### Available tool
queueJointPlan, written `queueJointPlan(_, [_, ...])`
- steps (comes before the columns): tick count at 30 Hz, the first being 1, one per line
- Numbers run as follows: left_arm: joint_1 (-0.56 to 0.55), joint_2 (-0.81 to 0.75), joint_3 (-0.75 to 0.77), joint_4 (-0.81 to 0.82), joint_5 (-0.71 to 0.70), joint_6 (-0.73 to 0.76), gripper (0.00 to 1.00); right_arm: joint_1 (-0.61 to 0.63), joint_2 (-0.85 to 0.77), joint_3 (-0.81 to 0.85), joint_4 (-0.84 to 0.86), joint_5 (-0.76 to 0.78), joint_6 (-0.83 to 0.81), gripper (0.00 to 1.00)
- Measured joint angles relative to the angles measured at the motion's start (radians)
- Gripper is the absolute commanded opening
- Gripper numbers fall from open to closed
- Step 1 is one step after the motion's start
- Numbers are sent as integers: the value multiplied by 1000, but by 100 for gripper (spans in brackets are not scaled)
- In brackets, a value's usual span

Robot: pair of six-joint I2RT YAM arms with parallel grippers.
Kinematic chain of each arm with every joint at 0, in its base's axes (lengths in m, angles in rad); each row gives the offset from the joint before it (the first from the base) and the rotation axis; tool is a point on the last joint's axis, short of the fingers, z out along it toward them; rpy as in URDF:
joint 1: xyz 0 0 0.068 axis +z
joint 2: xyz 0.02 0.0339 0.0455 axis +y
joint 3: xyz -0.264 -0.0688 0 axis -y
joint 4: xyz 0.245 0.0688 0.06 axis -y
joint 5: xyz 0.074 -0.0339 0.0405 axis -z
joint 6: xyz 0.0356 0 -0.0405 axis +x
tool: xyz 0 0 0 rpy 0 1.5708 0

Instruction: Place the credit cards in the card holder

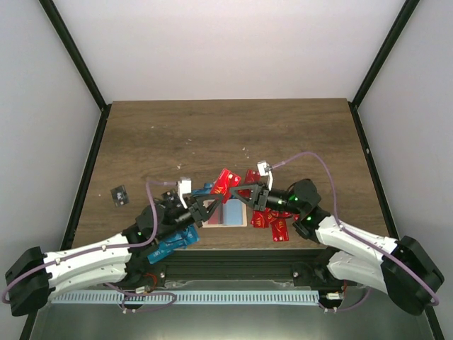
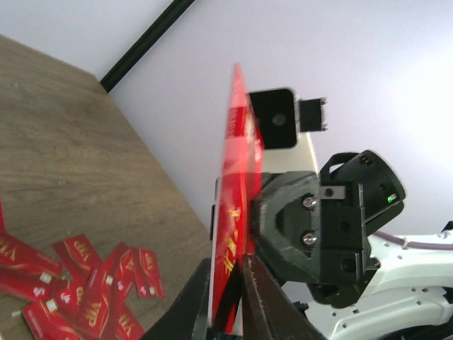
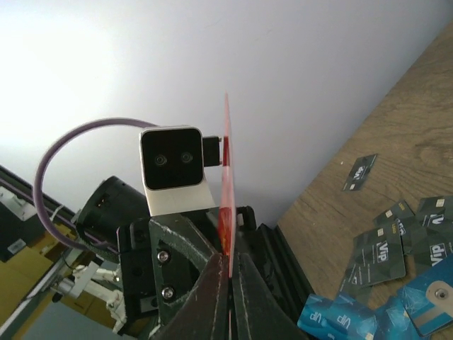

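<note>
- Two grippers meet in the lower middle of the top view, over the near part of the table [image 1: 212,134].
- The left gripper [image 1: 210,207] comes from the lower left and the right gripper [image 1: 245,193] from the lower right. Their tips face each other and are very near.
- One red card [image 2: 237,177] is between them. In the left wrist view it shows almost from its edge, and its lower part sits between the dark fingers [image 2: 265,301] of the left gripper. These fingers are slightly open and are letting go of the card.
- In the right wrist view the same red card [image 3: 227,184] shows only as a thin line. The right gripper [image 3: 228,301] is closed narrow on its lower end, and it alone now holds this card.
- The card holder [image 1: 241,223] lies flat on the table, just below the two tips in the top view. A blue card [image 1: 233,212] lies on it. Whether the held card touches the holder, I cannot tell.
- Several loose red cards [image 1: 274,225] lie right of the holder, under the right arm, and a few more [image 1: 226,182] lie just above it.
- Some blue cards [image 1: 173,243] lie at the lower left, beside the left arm.
- One black card [image 1: 120,195] lies alone at the left of the table, well apart from the rest.
- More black cards [image 3: 382,248] show at the right side of the right wrist view.
</note>
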Motion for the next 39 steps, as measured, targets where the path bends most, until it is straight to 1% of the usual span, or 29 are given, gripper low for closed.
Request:
queueJointPlan(3, [0,-8,2,-57,10,14,65,7,-18,0,-34,0,-22,1])
queueJointPlan(4, [-2,-18,6,-105,16,22,75,8,-28,2,-55,2,-34,1])
queueJointPlan(5, [-2,-30,12,-146,18,38,82,8,-41,3,-81,5,-50,1])
queueJointPlan(6, [-2,-47,21,-197,18,48,85,8,-54,8,-109,8,-67,1])
queueJointPlan(7, [-2,-69,32,-248,17,63,86,8,-68,13,-142,12,-88,1])
queueJointPlan(10, [-2,-146,74,-394,10,106,86,8,-97,15,-204,14,-137,1])
queueJointPlan(13, [-2,-209,121,-512,19,158,81,8,-116,19,-278,-16,-202,1])
queueJointPlan(15, [-2,-224,134,-548,39,180,75,8,-114,33,-327,-52,-242,1])
queueJointPlan(17, [-2,-228,142,-578,75,207,73,8,-114,48,-371,-92,-280,1])
queueJointPlan(21, [-2,-226,143,-612,134,230,63,8,-114,73,-429,-166,-340,1])
queueJointPlan(27, [-2,-227,143,-616,182,243,45,8,-107,79,-459,-233,-384,1])
queueJointPlan(31, [-2,-233,143,-612,199,240,28,8,-103,81,-473,-258,-397,1])
queueJointPlan(35, [-2,-235,132,-587,203,225,18,8,-99,92,-475,-284,-402,1])
queueJointPlan(37, [-2,-231,124,-574,204,219,6,8,-98,96,-474,-294,-402,1])
queueJointPlan(39, [-2,-222,116,-563,202,215,4,8,-96,97,-474,-305,-402,1])
